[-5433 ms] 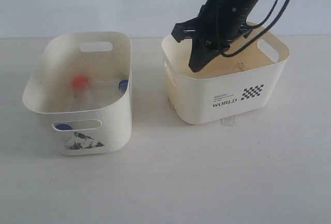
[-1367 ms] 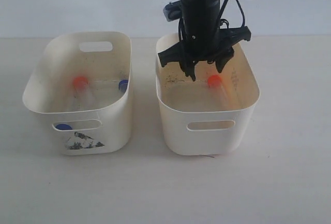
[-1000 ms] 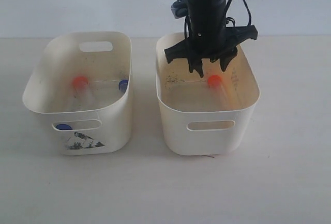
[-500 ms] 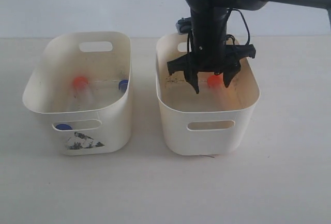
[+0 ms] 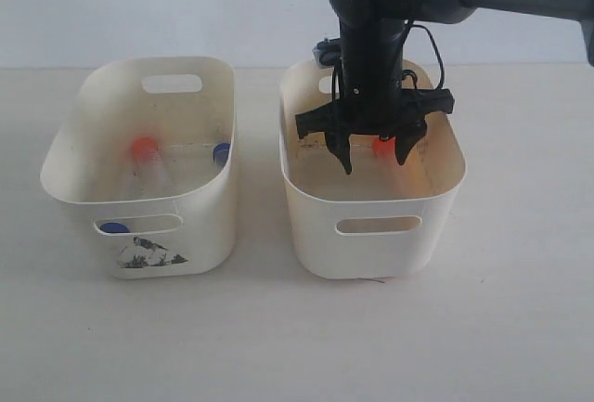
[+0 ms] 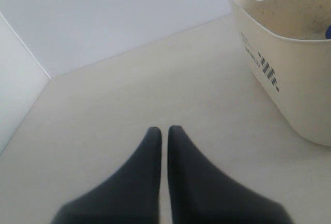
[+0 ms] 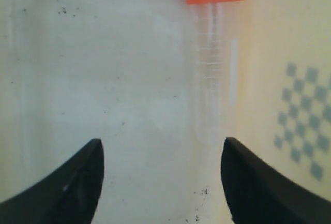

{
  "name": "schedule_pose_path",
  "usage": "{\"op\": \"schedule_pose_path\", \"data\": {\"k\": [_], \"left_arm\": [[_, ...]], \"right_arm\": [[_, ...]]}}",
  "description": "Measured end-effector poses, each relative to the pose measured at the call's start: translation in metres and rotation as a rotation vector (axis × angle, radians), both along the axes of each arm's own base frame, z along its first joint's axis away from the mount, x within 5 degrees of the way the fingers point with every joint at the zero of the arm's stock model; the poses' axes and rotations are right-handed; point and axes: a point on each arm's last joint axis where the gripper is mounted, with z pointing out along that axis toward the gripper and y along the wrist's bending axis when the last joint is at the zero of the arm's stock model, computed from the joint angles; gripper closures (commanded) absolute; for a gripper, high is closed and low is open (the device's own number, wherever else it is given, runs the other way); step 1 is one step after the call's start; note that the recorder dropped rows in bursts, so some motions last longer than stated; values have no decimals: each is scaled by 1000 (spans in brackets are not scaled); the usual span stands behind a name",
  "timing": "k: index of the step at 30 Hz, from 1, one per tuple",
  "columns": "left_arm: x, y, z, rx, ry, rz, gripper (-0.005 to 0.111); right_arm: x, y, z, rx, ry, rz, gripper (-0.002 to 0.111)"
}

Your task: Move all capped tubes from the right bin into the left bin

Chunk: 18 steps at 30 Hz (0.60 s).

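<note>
On the pale table (image 5: 278, 328), the left bin (image 5: 65, 184) showed its torn dark sticker (image 5: 147, 252) on the near wall, with a blue cap (image 5: 114, 227) visible through the handle slot above it. Deeper inside lay an orange-capped tube (image 5: 142, 149) and another blue cap (image 5: 221, 152). Beside it, the right bin (image 5: 371, 253) held the last orange-capped tube (image 5: 381, 147), lying flat on the stained bottom. The right gripper (image 5: 375, 162) hung inside that bin with its jaws spread wide and empty. The wrist camera showed the tube close to one finger (image 7: 248, 182), near the wall with the checkered print. The left gripper (image 6: 164, 129), out of the exterior view, hung over bare table with its jaws pressed nearly together on nothing.
</note>
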Motion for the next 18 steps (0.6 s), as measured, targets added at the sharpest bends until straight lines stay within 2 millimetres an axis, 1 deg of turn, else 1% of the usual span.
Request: {"op": "schedule_pose_path", "data": {"k": [12,18], "left_arm": [[0,0,0,0,0,0,102],[0,-1,0,0,0,-21,102]], "right_arm": [[-1,1,1,10,1,-1,46],[-3,1,16,39,-23,-5,46]]}}
